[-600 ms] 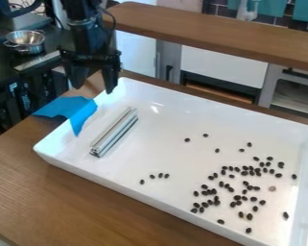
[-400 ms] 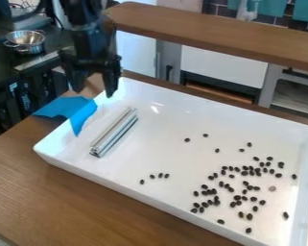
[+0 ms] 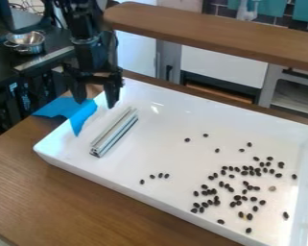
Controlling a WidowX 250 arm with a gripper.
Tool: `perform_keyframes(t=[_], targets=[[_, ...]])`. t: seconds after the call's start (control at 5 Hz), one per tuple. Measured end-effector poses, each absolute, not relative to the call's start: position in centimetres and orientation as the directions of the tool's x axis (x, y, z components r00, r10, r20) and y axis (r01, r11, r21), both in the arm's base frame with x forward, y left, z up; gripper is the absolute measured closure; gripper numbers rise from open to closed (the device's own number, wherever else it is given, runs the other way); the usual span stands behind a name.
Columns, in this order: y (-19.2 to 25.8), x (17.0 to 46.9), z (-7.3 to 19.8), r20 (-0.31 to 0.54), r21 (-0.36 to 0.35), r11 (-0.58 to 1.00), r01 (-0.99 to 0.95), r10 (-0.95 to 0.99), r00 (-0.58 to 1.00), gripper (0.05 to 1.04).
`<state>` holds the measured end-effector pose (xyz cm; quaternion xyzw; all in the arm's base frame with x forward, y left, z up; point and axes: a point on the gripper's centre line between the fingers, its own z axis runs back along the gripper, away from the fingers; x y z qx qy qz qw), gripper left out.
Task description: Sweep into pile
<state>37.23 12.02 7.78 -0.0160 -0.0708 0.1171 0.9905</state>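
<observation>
The black gripper (image 3: 95,102) hangs open over the tray's upper left corner, above and beside the blue cloth, with nothing between its fingers. Inside the white tray (image 3: 146,194), a silver metal bar (image 3: 114,132) lies at a slant on the left, a little below and right of the gripper and apart from it. Many small dark beans (image 3: 246,172) are scattered over the right half of the tray. A few more beans (image 3: 160,176) lie near the front wall, left of the others.
A blue cloth (image 3: 66,107) drapes over the tray's left corner. The tray stands on a wooden table (image 3: 66,202). A raised wooden ledge (image 3: 214,33) runs behind it. On the dark counter at upper left sits a metal colander (image 3: 26,42).
The gripper has moved slightly down at the tray's upper left corner and stays open. The bar, beans and cloth have kept their places.
</observation>
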Motion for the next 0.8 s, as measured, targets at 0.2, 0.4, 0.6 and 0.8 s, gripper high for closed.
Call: perform_keyframes(t=[0.2,0.4,0.6,0.8], targets=[[11.9,37.4,6.8,0.144,-0.060,0.974,-0.220,0.226,0.963,0.083],[11.7,37.4,6.0,0.143,-0.073,0.974,-0.214,0.222,0.964,0.083],[11.5,37.4,5.5,0.153,-0.081,0.974,-0.211,0.221,0.963,0.083],[11.5,37.6,4.9,0.156,-0.081,0.973,-0.217,0.228,0.961,0.083]])
